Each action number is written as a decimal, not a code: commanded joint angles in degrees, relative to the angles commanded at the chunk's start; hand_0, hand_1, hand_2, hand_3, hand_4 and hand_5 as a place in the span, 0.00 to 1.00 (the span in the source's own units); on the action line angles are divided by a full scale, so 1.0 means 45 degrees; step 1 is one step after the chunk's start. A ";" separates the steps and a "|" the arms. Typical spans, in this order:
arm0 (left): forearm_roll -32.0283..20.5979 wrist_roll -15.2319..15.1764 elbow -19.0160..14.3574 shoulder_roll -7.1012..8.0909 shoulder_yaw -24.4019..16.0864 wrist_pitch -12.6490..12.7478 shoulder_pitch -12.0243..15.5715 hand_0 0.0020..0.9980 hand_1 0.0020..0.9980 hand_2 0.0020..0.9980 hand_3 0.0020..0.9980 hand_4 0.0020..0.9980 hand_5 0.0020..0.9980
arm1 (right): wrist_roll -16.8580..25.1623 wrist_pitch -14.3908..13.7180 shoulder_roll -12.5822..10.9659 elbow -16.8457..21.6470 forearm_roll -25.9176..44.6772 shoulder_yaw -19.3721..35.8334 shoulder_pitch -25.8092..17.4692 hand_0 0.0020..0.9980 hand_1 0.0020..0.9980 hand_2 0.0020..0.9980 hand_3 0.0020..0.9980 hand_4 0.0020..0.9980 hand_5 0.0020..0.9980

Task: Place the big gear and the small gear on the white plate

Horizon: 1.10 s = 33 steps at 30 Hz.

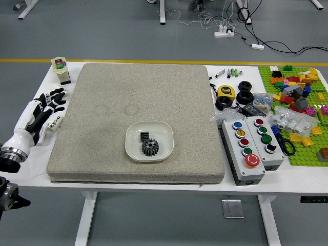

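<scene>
Loosely open left hand [37,117], fingers [58,96] extended, grasping nothing

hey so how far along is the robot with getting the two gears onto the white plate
The placing looks done: the big gear and the small gear are both on the white plate, the small one just behind the big one. Nothing appears to be in hand: the left hand is left of the gray mat, its fingers apart. Nothing seems left to place.

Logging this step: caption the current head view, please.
Big gear and small gear on the white plate, left hand open beside the grey mat.
</scene>
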 joint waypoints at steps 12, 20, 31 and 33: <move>-0.2692 -0.0214 -0.0262 -0.0189 -0.0369 -0.0110 0.0228 0.80 0.87 0.92 0.86 1.00 1.00 | -0.0002 0.0000 0.0038 -0.0023 -0.0048 0.0024 -0.0057 0.77 0.81 0.84 0.78 0.95 0.80; -0.2568 -0.0146 -0.0281 -0.0164 -0.0391 -0.0145 0.0284 0.80 0.87 0.92 0.86 1.00 1.00 | 0.0002 -0.0006 0.0050 -0.0036 -0.0052 0.0028 -0.0081 0.77 0.81 0.84 0.78 0.95 0.80; -0.2623 -0.0121 -0.0291 -0.0102 -0.0381 -0.0124 0.0385 0.80 0.87 0.92 0.86 1.00 1.00 | 0.0029 -0.0021 0.0043 -0.0074 -0.0023 -0.0021 -0.0128 0.77 0.81 0.84 0.78 0.94 0.80; -0.2641 -0.0127 -0.0291 -0.0100 -0.0379 -0.0112 0.0377 0.80 0.87 0.92 0.86 1.00 1.00 | 0.0030 -0.0023 0.0038 -0.0072 -0.0049 -0.0011 -0.0125 0.77 0.81 0.84 0.78 0.94 0.80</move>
